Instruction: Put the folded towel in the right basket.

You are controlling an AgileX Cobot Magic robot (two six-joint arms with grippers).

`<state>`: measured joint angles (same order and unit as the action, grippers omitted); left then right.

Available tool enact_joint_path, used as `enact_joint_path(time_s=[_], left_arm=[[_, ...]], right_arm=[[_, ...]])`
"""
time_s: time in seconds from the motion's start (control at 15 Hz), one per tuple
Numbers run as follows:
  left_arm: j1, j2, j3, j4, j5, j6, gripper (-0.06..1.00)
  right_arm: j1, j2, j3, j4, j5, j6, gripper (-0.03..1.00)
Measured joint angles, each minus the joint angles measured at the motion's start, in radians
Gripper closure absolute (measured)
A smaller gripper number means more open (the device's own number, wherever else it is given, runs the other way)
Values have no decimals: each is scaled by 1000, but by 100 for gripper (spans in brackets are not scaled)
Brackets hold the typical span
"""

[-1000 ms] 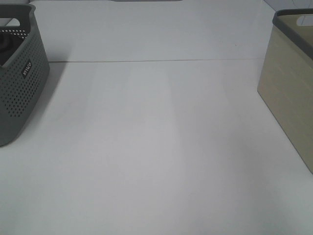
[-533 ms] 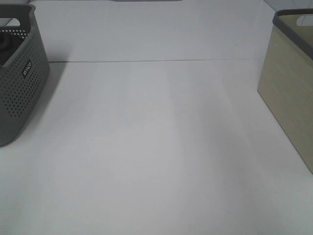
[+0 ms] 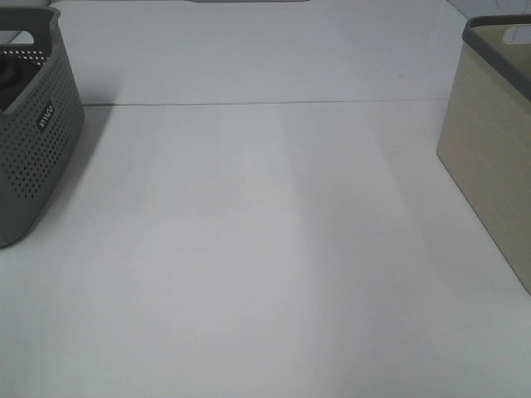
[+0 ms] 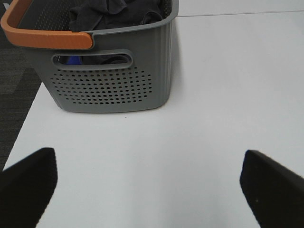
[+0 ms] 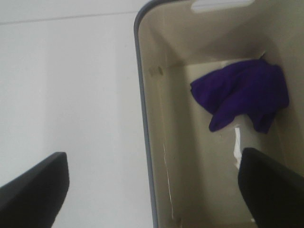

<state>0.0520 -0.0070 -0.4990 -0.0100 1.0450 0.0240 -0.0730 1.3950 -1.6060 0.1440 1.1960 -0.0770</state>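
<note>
On your right wrist view, the purple towel lies inside the beige basket, bunched on its floor toward the far end, near the wall with the handle slot. A small white scrap lies on the basket floor just beside the towel. Your right claw hangs above the basket's near rim, its two dark fingers spread wide apart with nothing between them; one finger sits over the white surface outside the basket, the other over the basket's interior. The towel is apart from both fingers, further into the basket than the claw.

On your left wrist view, the left claw is also spread wide and empty, hovering over bare surface near the grey perforated basket. That basket has an orange handle and holds dark grey cloth; something blue shows through its side slot.

In the high view, neither claw appears. You see the grey basket at the left edge and the beige basket's outer wall at the right edge, well apart; the towel is hidden from there.
</note>
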Motion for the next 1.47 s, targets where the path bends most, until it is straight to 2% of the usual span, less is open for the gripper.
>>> enact_joint_path(time_s=[0.2,0.27,0.4,0.53,0.73,1.07,1.33,1.47], left_arm=[[0,0,0,0,0,0,-5],[0,0,0,0,0,0,-5],[0,0,0,0,0,0,-5],[0,0,0,0,0,0,-5],[0,0,0,0,0,0,-5],[0,0,0,0,0,0,-5],[0,0,0,0,0,0,-5],[0,0,0,0,0,0,-5]], right_arm=[[0,-320,334,-11,-69,-40,4],[0,-539,535,-56,-94,-40,4],[0,-727,692,-107,-101,-37,4],[0,-845,766,-106,-101,-53,5],[0,-1046,877,-31,-101,-126,5],[0,-1379,1028,-15,-99,-135,5],[0,-1399,1141,-34,-84,-84,5],[0,-1399,1146,-73,-87,-37,5]])
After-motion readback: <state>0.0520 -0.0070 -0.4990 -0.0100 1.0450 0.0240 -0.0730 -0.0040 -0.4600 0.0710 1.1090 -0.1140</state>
